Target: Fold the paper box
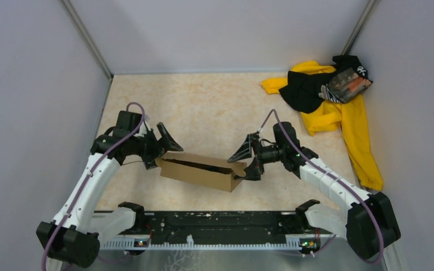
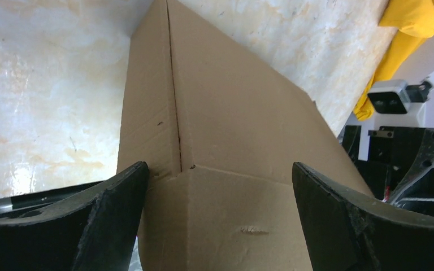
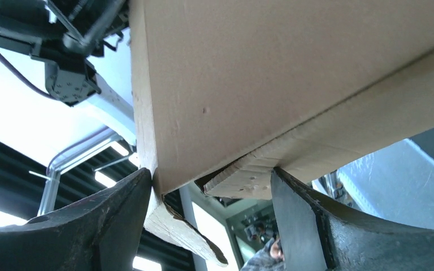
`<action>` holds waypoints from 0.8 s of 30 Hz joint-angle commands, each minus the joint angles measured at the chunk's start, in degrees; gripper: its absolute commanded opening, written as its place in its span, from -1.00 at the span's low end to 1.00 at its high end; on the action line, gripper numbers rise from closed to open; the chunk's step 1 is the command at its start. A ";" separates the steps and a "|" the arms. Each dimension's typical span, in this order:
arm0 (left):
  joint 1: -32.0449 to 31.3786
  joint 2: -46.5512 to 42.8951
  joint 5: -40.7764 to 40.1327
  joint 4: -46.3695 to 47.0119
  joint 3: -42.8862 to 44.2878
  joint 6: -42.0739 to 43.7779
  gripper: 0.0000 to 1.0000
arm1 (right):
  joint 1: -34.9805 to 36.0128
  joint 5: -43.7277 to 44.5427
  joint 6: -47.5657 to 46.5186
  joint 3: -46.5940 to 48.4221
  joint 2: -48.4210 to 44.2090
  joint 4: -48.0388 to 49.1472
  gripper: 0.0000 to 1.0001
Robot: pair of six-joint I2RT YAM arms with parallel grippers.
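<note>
The paper box (image 1: pixel 200 171) is a long brown cardboard box held up between my grippers above the middle of the table, with a slit open along its top. My left gripper (image 1: pixel 163 153) is open at the box's left end. In the left wrist view the box (image 2: pixel 231 130) fills the gap between the spread fingers (image 2: pixel 113 214) of that gripper (image 2: pixel 220 192). My right gripper (image 1: pixel 247 162) is at the box's right end. In the right wrist view this gripper (image 3: pixel 210 186) has both fingers (image 3: pixel 118 214) pressed against the bent end flaps of the box (image 3: pixel 271 73).
A yellow-and-black cloth pile (image 1: pixel 328 99) lies at the back right against the wall. Grey walls enclose the table on the left, back and right. A black rail (image 1: pixel 215 223) runs along the near edge between the arm bases.
</note>
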 commanded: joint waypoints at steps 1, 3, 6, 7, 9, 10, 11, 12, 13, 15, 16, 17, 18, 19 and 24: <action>-2.75 -0.91 14.80 -4.41 1.12 -4.21 0.96 | -1.47 9.81 -1.41 0.61 0.48 11.31 0.50; -2.75 -0.71 15.18 -4.57 1.53 -4.31 0.96 | -2.02 9.57 -1.18 0.08 0.61 11.91 0.50; -2.75 -0.15 15.68 -4.41 2.54 -4.52 0.97 | -2.82 9.05 -0.14 -0.86 0.85 13.89 0.50; -2.75 0.14 15.79 -4.50 3.09 -4.60 0.96 | -3.05 8.91 -0.01 -1.10 0.99 14.36 0.50; -2.75 1.07 16.46 -4.26 3.79 -4.71 0.96 | -3.26 8.84 0.39 -1.59 1.26 15.43 0.48; -2.75 1.56 16.51 -4.21 4.48 -4.67 0.97 | -3.25 8.85 0.61 -1.85 1.38 16.01 0.48; -2.75 2.12 16.48 -4.21 4.99 -4.52 0.97 | -3.25 8.83 0.67 -2.01 1.45 16.44 0.46; -2.75 2.54 16.13 -4.27 5.45 -4.15 0.97 | -3.23 8.82 0.48 -2.10 1.54 16.61 0.44; -2.75 2.86 15.69 -4.41 5.64 -3.69 0.96 | -3.25 8.89 -0.55 -1.88 1.50 16.03 0.44; -2.75 2.93 15.28 -4.34 5.13 -2.78 0.97 | -3.46 9.84 -6.11 -0.36 1.51 10.19 0.48; -2.75 2.73 15.39 -4.15 4.44 -2.23 0.97 | -3.62 10.95 -9.65 0.63 1.54 6.82 0.48; -2.75 2.25 15.45 -4.01 3.53 -1.63 0.96 | -3.76 11.93 -13.24 1.63 1.64 2.54 0.48; -2.75 1.56 15.67 -3.56 2.05 -1.21 0.96 | -3.84 13.09 -16.60 2.30 1.64 -1.15 0.48; -2.75 0.60 16.01 -3.06 0.26 -1.20 0.96 | -3.93 14.16 -19.05 2.51 1.53 -3.65 0.48; -2.75 -7.90 15.66 -0.42 -11.64 -3.43 0.96 | -4.13 19.27 -26.09 -1.81 -0.48 -8.40 0.48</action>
